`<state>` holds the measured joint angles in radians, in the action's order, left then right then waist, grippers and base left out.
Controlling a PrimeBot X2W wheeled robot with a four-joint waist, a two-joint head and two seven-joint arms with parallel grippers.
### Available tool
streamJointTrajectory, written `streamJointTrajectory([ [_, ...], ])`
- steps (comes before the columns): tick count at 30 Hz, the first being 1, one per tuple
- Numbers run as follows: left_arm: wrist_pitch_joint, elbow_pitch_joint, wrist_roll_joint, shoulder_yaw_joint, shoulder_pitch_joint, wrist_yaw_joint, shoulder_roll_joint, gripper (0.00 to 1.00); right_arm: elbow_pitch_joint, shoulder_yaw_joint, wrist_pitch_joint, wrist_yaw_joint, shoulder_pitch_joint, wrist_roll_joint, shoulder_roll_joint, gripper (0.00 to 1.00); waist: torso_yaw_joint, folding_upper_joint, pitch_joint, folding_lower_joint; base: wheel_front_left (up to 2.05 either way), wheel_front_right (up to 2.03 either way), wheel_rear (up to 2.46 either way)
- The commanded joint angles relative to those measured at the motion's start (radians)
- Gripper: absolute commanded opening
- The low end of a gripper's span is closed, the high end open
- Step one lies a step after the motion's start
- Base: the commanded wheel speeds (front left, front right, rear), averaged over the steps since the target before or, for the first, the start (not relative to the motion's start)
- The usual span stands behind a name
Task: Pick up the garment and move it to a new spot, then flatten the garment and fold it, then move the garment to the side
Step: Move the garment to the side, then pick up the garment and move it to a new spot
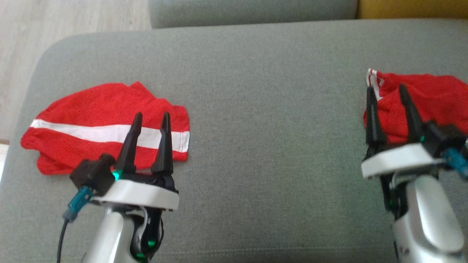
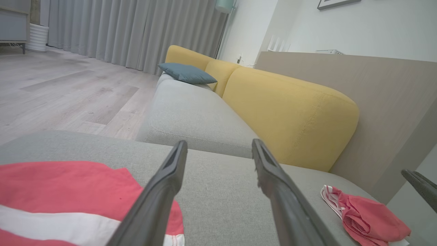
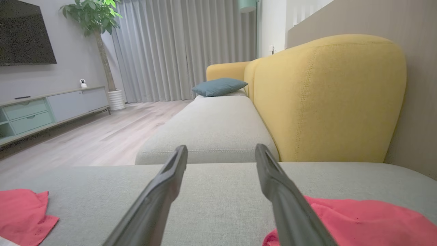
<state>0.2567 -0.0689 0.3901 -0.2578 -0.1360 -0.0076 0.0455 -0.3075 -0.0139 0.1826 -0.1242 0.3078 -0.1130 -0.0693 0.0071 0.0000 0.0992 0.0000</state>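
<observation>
Noting bare grey cushion (image 1: 256,109) between folded striped garment (image 1: 91,120) near its left edge and crumpled red garment (image 1: 438,102) at right; my left gripper (image 1: 151,116) and right gripper (image 1: 387,87) gape wide, holding nothing.

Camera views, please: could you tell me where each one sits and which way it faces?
Head view: on the head, looking down at the grey sofa seat; left end effector by the striped red garment, right end effector by the crumpled red garment, both open.
Left wrist view: low over the seat, facing along the sofa to the curtains; own fingers.
Right wrist view: likewise; own fingers.
Shared: the blue cushion.
</observation>
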Motion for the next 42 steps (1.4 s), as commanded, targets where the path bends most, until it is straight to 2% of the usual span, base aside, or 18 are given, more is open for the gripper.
streamJointTrajectory([
  [1, 0.005, 0.029, 0.002, 0.033, -0.017, 0.0, 0.005, 1.0, 0.042, 0.022, 0.013, -0.007, 0.004, 0.0, 0.007, 1.0, 0.004, 0.0, -0.021, 0.0, 0.0, 0.0, 0.0],
  [4, 0.005, 0.016, 0.005, 0.031, 0.011, -0.002, 0.005, 1.0, 0.067, 0.023, 0.024, -0.007, -0.071, -0.001, 0.017, 1.0, 0.006, 0.0, -0.042, 0.0, 0.0, 0.0, 0.0],
  [9, 0.005, -0.002, 0.014, 0.029, 0.051, -0.003, 0.005, 1.0, 0.096, 0.055, 0.05, -0.007, -0.167, -0.068, 0.019, 1.0, 0.006, 0.0, -0.068, 0.0, 0.0, 0.0, 0.0],
  [15, 0.005, -0.003, 0.017, 0.037, 0.086, -0.004, 0.005, 1.0, 0.115, 0.063, 0.07, -0.007, -0.236, -0.1, 0.019, 1.0, -0.001, 0.0, -0.088, 0.0, 0.0, 0.0, 0.0],
  [30, 0.005, 0.006, 0.02, 0.049, 0.092, 0.0, 0.005, 1.0, 0.111, 0.07, 0.079, -0.007, -0.246, -0.116, 0.019, 1.0, -0.014, 0.0, -0.093, 0.0, 0.0, 0.0, 0.0],
  [42, 0.005, -0.004, 0.014, 0.059, 0.081, 0.002, 0.005, 1.0, 0.112, 0.085, 0.079, -0.007, -0.254, -0.126, 0.019, 1.0, 0.049, 0.0, -0.094, 0.0, 0.0, 0.0, 0.0],
])
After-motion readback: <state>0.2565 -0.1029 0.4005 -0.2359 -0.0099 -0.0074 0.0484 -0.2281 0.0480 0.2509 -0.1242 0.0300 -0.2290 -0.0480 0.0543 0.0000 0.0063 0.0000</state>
